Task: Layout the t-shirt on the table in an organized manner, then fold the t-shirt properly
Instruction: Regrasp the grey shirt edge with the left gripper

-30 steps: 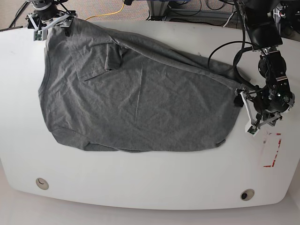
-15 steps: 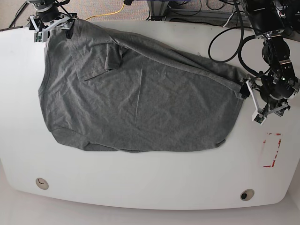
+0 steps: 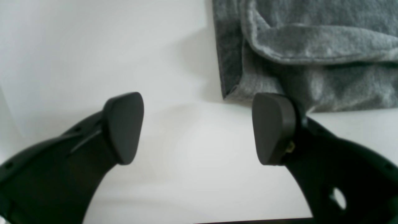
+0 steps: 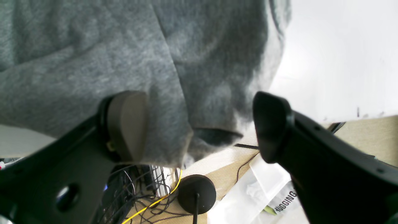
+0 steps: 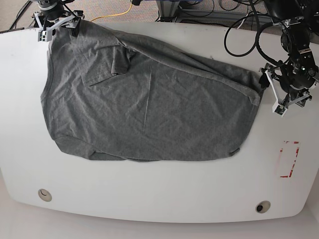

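Observation:
The grey t-shirt lies spread and wrinkled on the white table, with one sleeve folded over near the top left. Just off the shirt's right corner, my left gripper hovers. In the left wrist view that gripper is open over bare table, with the t-shirt corner beyond its right finger. My right gripper sits at the shirt's far left corner by the table's back edge. Seen from its own wrist, the right gripper is open, jaws wide, and t-shirt fabric hangs over the edge in front.
A red dashed mark lies at the front right. Two round holes sit near the front edge. Cables run behind the table. Below the edge are a black round base and a white bag.
My left gripper has moved toward the table's back edge along the shirt's right side. The shirt's right corner has shifted slightly that way. The right gripper has barely moved.

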